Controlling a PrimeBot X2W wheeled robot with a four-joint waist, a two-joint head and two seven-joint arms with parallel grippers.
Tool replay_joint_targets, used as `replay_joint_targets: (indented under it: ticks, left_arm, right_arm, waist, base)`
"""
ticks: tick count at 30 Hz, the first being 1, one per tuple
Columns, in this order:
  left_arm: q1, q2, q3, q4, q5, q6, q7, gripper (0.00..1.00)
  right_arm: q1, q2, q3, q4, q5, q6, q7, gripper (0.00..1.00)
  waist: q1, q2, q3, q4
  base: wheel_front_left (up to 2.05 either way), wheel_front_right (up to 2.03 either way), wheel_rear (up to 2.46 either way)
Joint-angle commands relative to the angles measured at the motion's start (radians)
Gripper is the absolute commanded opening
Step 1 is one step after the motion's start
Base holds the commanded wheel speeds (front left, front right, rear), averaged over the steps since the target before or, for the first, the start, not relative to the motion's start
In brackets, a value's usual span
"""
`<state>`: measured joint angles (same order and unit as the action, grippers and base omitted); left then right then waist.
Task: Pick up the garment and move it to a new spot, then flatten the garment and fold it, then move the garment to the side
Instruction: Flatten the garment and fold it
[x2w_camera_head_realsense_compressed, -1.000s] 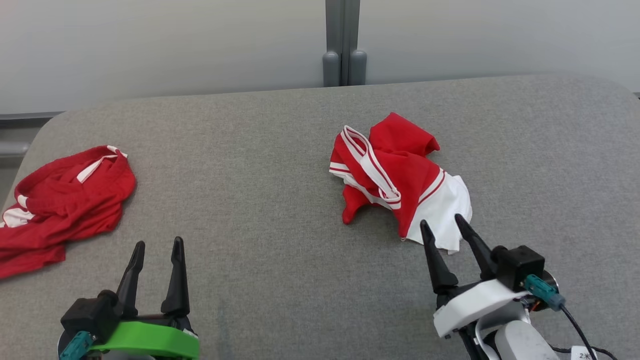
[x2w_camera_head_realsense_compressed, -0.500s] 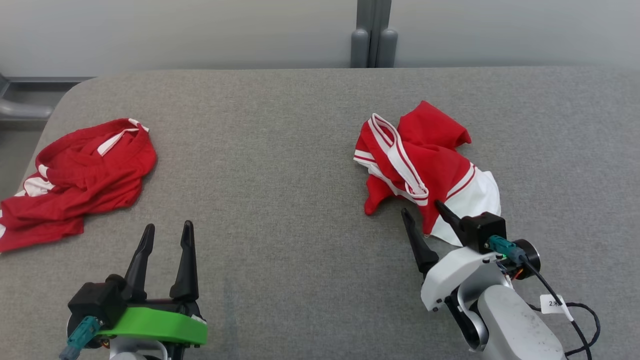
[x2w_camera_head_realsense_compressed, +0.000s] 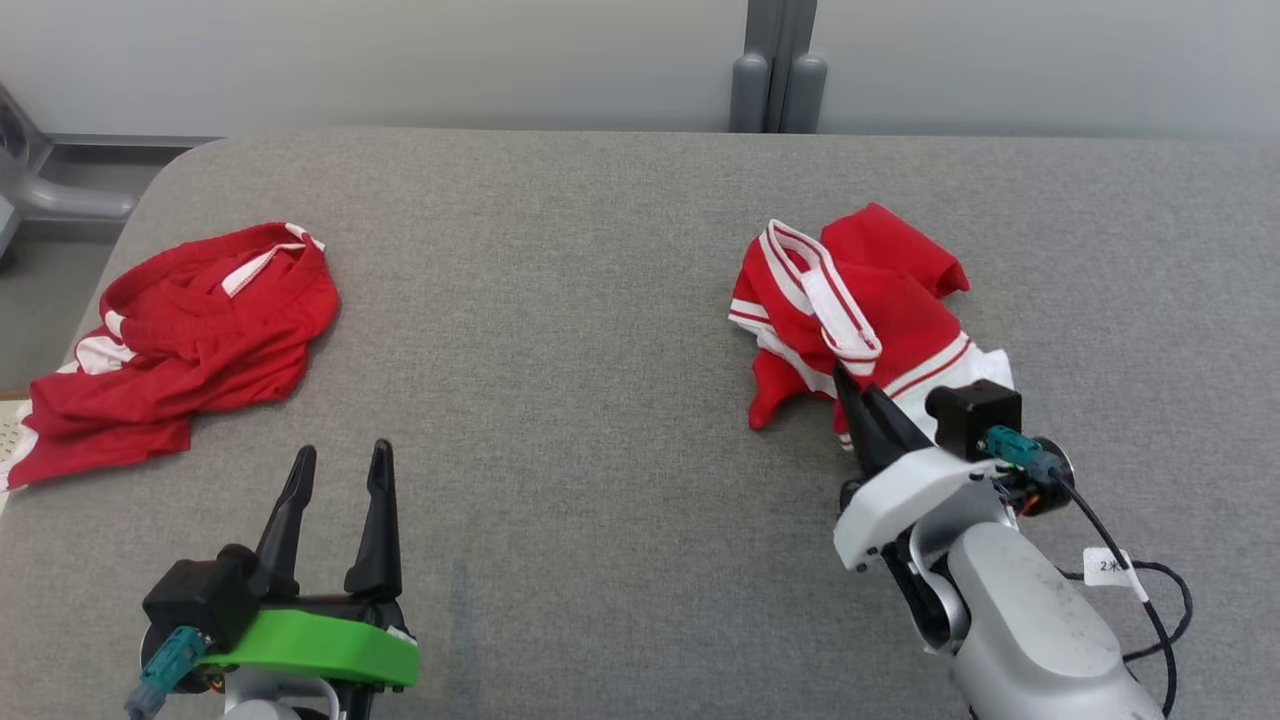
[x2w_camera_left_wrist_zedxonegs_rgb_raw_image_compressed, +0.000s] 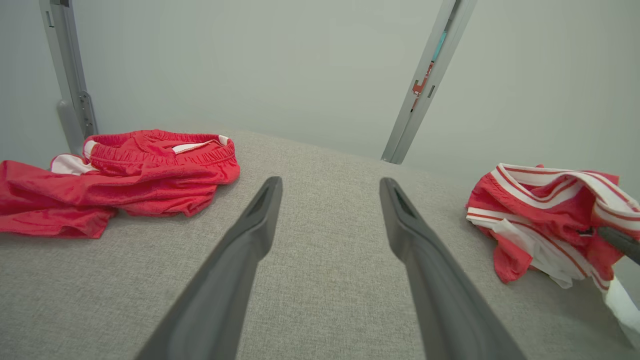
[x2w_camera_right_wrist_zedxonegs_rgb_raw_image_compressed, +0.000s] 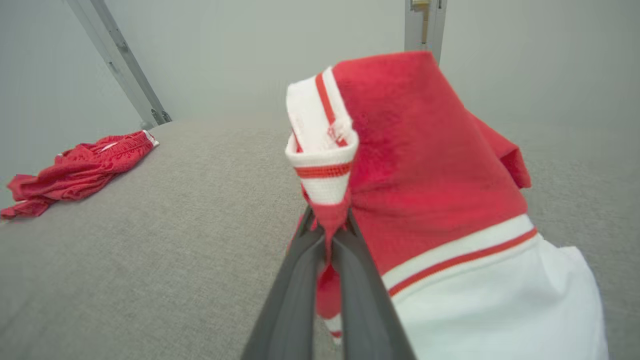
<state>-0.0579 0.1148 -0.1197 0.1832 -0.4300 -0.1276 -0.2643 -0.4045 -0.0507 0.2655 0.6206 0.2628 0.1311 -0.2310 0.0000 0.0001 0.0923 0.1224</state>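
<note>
Head view, left to right: a crumpled pair of red shorts (x2w_camera_head_realsense_compressed: 190, 340) with white trim lies ahead of and to the left of the left gripper (x2w_camera_head_realsense_compressed: 343, 452), well apart from its fingertips. That gripper's two dark fingers stand wide apart with nothing between them, over bare grey cloth. In the left wrist view the shorts sit beyond the left finger's tip, and the garment sits off past the right finger. The garment (x2w_camera_head_realsense_compressed: 870, 300), red with white striped bands and a white panel, lies bunched to the right of the table's middle, far from the left fingers and right at the tips of the right gripper (x2w_camera_head_realsense_compressed: 852, 385). The right gripper's jaws are pressed together on it. In the right wrist view, a fold of red fabric is pinched between the fingers (x2w_camera_right_wrist_zedxonegs_rgb_raw_image_compressed: 295, 300), just under a white ribbed band with a red stripe. The red body and white panel spread to the right of the fingers, and a strip of red hangs down in the narrow slit between them. Whether the pinched part has left the surface cannot be told. Everything rests on a table (x2w_camera_head_realsense_compressed: 560, 300) covered in grey woven cloth, with a rounded far-left corner. Behind its far edge runs a pale wall (x2w_camera_head_realsense_compressed: 400, 60), split by a grey upright post (x2w_camera_head_realsense_compressed: 778, 70) ahead of the right fingers. A black cable (x2w_camera_head_realsense_compressed: 1165, 590) with a small white tag loops beside the right wrist.
</note>
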Motion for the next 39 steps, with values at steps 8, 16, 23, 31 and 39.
replay_joint_targets:
  ticks: [8,16,23,31,39]
  left_arm:
    - [0.016,-0.008,0.012,-0.024,0.026,-0.005,0.000,1.00]
    - [0.009,-0.016,0.000,-0.033,0.029,-0.005,0.000,1.00]
    - [-0.001,-0.020,-0.006,-0.037,0.022,-0.005,0.000,1.00]
    - [-0.025,-0.017,-0.008,-0.043,0.013,-0.005,0.000,1.00]
    - [-0.066,-0.009,-0.026,-0.050,0.012,-0.005,0.000,1.00]
  right_arm:
    - [-0.142,-0.001,0.201,-0.209,0.273,-0.001,0.082,0.00]
    - [-0.450,-0.001,0.353,-0.309,0.463,0.000,0.075,0.00]
    - [-0.659,-0.001,0.330,-0.258,0.476,-0.001,-0.013,0.00]
    - [-0.555,-0.030,0.132,-0.031,0.299,-0.001,-0.028,0.00]
    - [-0.425,-0.103,-0.191,0.164,0.203,0.000,-0.035,0.00]
  waist:
    - [0.0000,-0.0001,-0.028,-0.035]
    - [0.0000,-0.0001,-0.021,-0.038]
    - [0.0000,-0.0001,-0.007,-0.041]
    - [0.0000,-0.0001,0.029,-0.058]
    - [0.0000,-0.0001,0.087,-0.057]
  base:
    - [0.00,0.00,0.00]
    - [0.00,0.00,0.00]
    - [0.00,0.00,0.00]
    - [0.00,0.00,0.00]
    - [0.00,0.00,0.00]
